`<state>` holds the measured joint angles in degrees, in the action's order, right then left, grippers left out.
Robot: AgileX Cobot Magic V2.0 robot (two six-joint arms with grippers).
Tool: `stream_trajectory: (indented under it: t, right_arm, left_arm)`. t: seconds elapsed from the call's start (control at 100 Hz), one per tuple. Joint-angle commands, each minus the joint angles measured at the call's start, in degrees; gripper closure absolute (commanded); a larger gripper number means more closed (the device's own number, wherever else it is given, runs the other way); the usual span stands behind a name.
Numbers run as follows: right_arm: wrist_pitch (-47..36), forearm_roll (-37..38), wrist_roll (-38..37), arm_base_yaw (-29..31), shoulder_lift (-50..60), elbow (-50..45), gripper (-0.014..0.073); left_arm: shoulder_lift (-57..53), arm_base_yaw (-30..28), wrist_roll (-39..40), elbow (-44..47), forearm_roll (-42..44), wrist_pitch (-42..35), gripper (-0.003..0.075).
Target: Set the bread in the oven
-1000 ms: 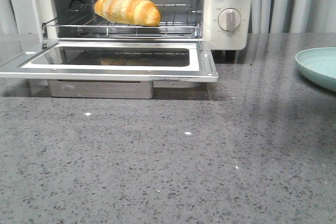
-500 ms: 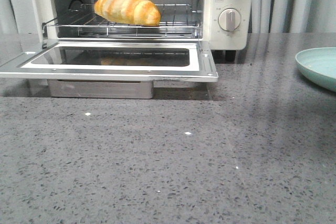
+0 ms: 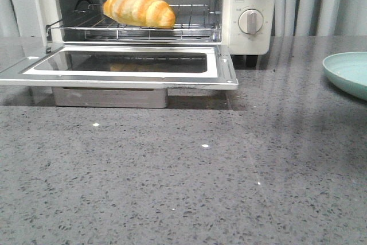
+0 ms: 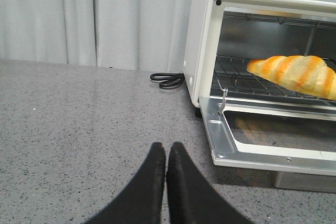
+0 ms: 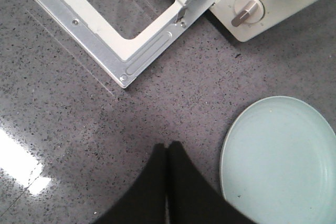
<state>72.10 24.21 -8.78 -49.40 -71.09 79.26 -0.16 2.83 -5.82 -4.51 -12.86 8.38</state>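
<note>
The golden striped bread (image 3: 140, 7) lies on the wire rack (image 3: 189, 27) inside the cream-white oven (image 3: 249, 4), whose glass door (image 3: 123, 64) hangs down flat and open. The left wrist view shows the same bread (image 4: 296, 74) on the rack inside the oven (image 4: 202, 45). My left gripper (image 4: 166, 148) is shut and empty over the grey counter, to the left of the oven door. Also shut and empty, my right gripper (image 5: 167, 146) hovers over the counter between the door's corner (image 5: 123, 77) and a plate. Neither gripper appears in the front view.
A pale green plate (image 3: 350, 73) sits on the counter right of the oven, close beside my right gripper in the right wrist view (image 5: 281, 156). A black power cord (image 4: 167, 80) lies coiled behind the oven's left side. Grey curtains hang at the back.
</note>
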Motion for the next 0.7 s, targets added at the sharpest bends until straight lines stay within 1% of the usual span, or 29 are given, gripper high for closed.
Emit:
stream_trajectory:
  t: [0.0,0.15,0.21,0.3,0.38,0.5,0.69]
  right_arm:
    - [2.29,2.24,-0.06,0.5,1.53,1.22,0.0669]
    - [2.29,2.7,-0.06,0.5,1.53,1.22,0.0669]
    - [1.13,2.15,-0.06,0.5,1.53,1.22,0.0669]
    - [-5.28,1.61,0.05,0.5,2.29,0.96,0.0669]
    - [-12.02,1.48,0.05,1.84,3.84,-0.53,0.0669]
    - [-21.15,0.78,0.05,4.76,7.8,-6.02,0.0669]
    - [-31.88,-1.55,0.05,7.21,14.96,-21.2,0.0669]
  left_arm:
    - [-0.9,-0.09,0.19,-1.58,-0.6,-4.62,0.0741]
    - [-0.9,-0.09,0.19,-1.58,-0.6,-4.62,0.0742]
    - [-0.9,-0.09,0.19,-1.58,-0.6,-4.62,0.0742]
    - [-0.9,-0.09,0.19,-1.58,-0.6,-4.62,0.0742]
    - [-0.9,-0.09,0.19,-1.58,-0.6,-4.62,0.0741]
    - [-0.9,-0.09,0.19,-1.58,-0.6,-4.62,0.0741]
    - [-0.9,-0.09,0.19,-1.58,-0.6,-4.62,0.0741]
